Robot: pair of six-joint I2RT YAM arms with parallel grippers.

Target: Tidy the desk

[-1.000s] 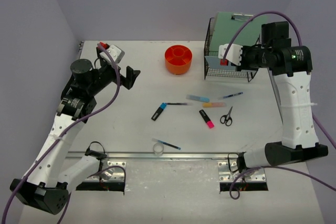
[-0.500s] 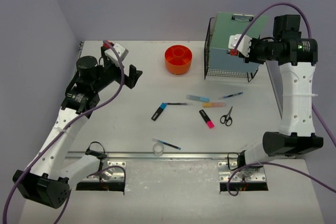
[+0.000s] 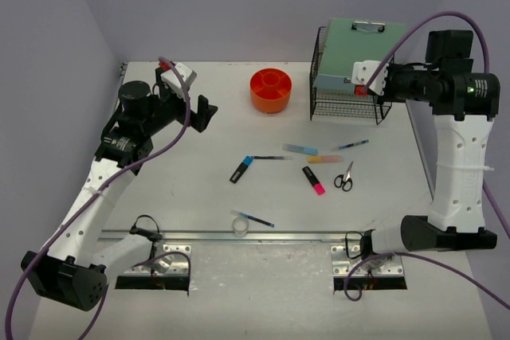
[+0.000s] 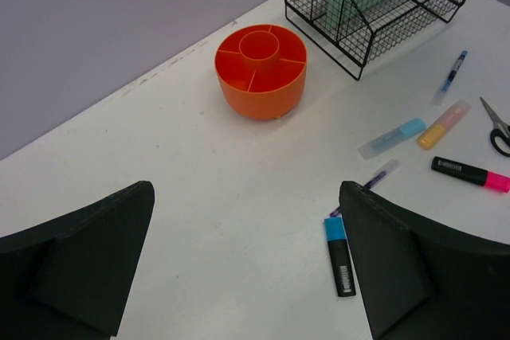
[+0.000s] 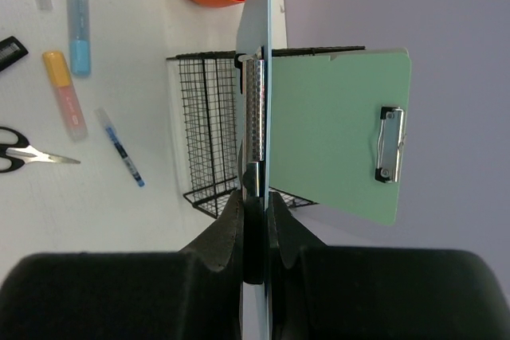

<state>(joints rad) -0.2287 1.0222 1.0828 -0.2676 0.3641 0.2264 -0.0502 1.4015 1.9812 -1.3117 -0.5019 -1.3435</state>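
Matt desk (image 3: 199, 197), wire rack (image 3: 344, 107), metal-clipped clipboard (image 5: 259, 37)

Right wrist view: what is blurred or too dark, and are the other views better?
Right wrist view: right claw a dark soft mass, the thin board it grips edge-on, green clipboard sharp. Left wrist view: left claw black, orange holder crisp. Top external view: even light, faint shadows on the desk.

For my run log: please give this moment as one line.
left gripper: open, empty | right gripper: shut on thin board at wire rack | green clipboard: in rack
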